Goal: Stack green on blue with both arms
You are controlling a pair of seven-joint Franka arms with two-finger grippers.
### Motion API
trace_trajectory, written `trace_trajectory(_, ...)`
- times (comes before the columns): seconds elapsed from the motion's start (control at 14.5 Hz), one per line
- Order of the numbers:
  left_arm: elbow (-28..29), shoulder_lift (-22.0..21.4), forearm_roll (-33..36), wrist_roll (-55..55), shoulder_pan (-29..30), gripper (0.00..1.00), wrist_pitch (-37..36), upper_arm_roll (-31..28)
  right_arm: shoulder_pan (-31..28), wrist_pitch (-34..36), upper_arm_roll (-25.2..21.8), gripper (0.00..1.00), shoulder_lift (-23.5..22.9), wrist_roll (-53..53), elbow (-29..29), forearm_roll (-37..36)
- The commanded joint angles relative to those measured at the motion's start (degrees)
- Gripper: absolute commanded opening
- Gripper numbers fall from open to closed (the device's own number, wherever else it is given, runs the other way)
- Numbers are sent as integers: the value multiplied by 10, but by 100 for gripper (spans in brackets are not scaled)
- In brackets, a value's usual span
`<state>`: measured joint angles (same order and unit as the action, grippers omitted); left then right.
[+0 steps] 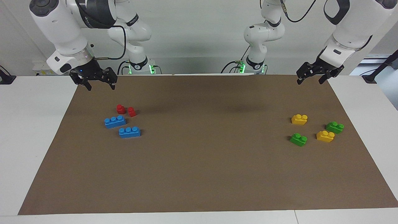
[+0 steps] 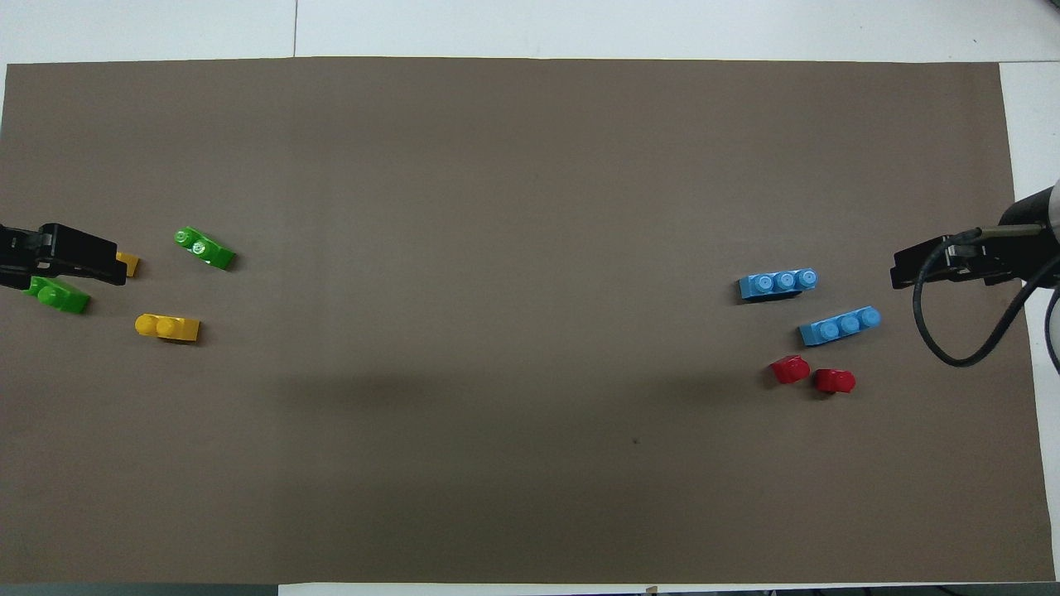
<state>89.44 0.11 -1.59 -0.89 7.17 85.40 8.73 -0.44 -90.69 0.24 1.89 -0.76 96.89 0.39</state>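
Grippers hang open and empty above the mat's short ends, left gripper [image 1: 312,78] toward the green bricks [image 1: 298,139], right gripper [image 1: 97,81] toward the blue bricks [image 1: 129,132]; stacking not begun, each arm likely must descend and grasp first

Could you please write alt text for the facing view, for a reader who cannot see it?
Two white robot arms hang open pincers, left pincer and right pincer, above a brown paper mat. Two blue three-stud plastic bricks lie beneath the right; two green two-stud plastic bricks beneath the left.
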Motion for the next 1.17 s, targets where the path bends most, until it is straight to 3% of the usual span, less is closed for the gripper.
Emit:
trace_trajectory(0.0, -1, -6, 0, -10, 3, 100, 4, -1, -6, 0, 3, 100, 2, -6, 2, -7)
trace_trajectory(0.55, 0, -6, 0, -6, 5, 100, 11, -2, -22, -4, 2, 100, 2, -6, 3, -7)
trace_trajectory(1.1, 10, -7, 0, -4, 8, 100, 41, -6, -28, -51, 2, 100, 8, 17, 23, -7)
